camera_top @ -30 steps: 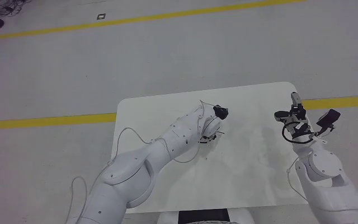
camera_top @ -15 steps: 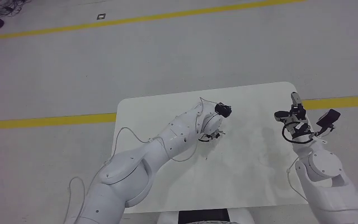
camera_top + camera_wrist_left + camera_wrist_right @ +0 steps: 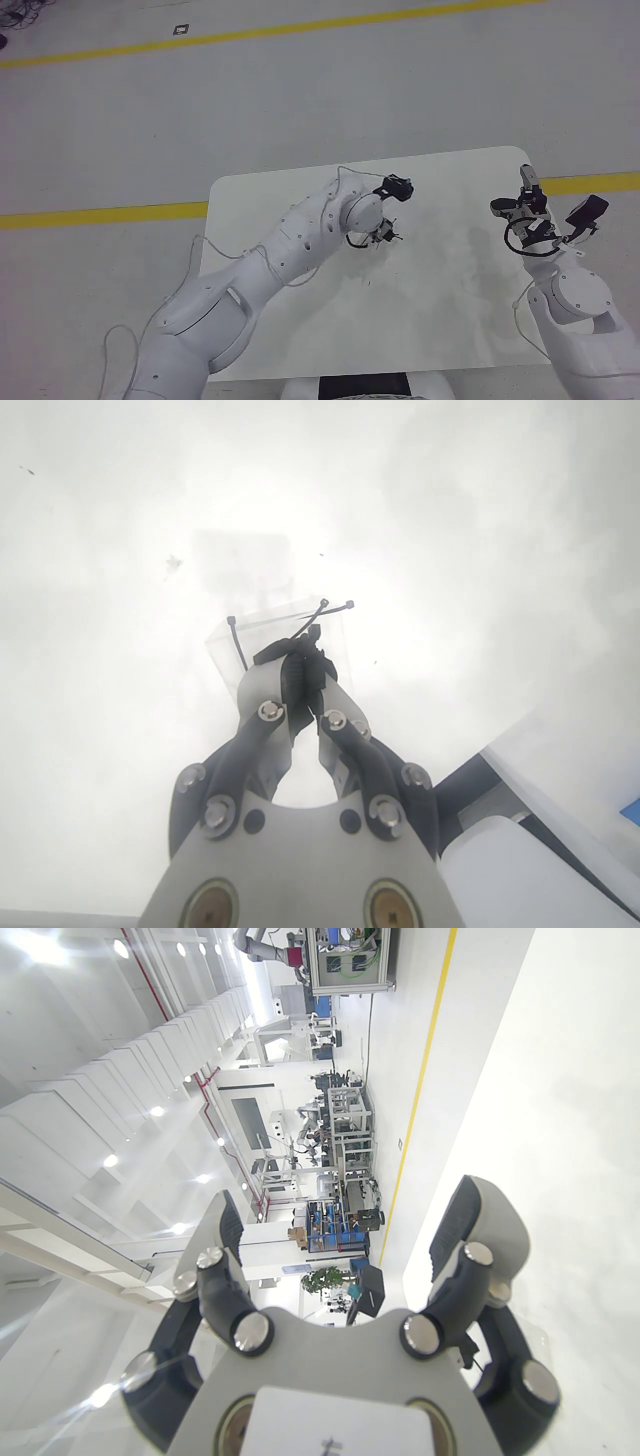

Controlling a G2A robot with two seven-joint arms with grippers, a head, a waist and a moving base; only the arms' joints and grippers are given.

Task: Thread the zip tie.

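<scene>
Our left hand (image 3: 302, 650) hangs over the desk (image 3: 450, 300) with its fingers drawn together until almost no gap shows between the pads. It sits at the mouth of a small clear box (image 3: 220, 660) that stands directly under the fingertips. Several black ties poke out of that box. One zip tie (image 3: 315, 614) runs straight out from between the fingertips, so we judge the hand to be pinched on it. A second tie crosses it just beyond the tips, and a third (image 3: 237, 645) leans against the box wall beside one finger.

Our right hand (image 3: 345, 1208) is well apart from the left, out past the desk's far side edge. It is spread wide, holds nothing, and points away into the room.

We read this as the picking-up stage, with threading not yet begun.

The main risk we see is the crossing. The two ties touch right at the fingertips, so a lift could drag both out, or the pinch may already cover both. The grip also looks to be on a thin strap close to its end, which could swivel or slip between the pads. The pad covering on the left fingers looks ragged, which may weaken the hold. The light box could tip or ride up with the ties if one snags on its rim. The right hand also has far to come for any handover.
</scene>
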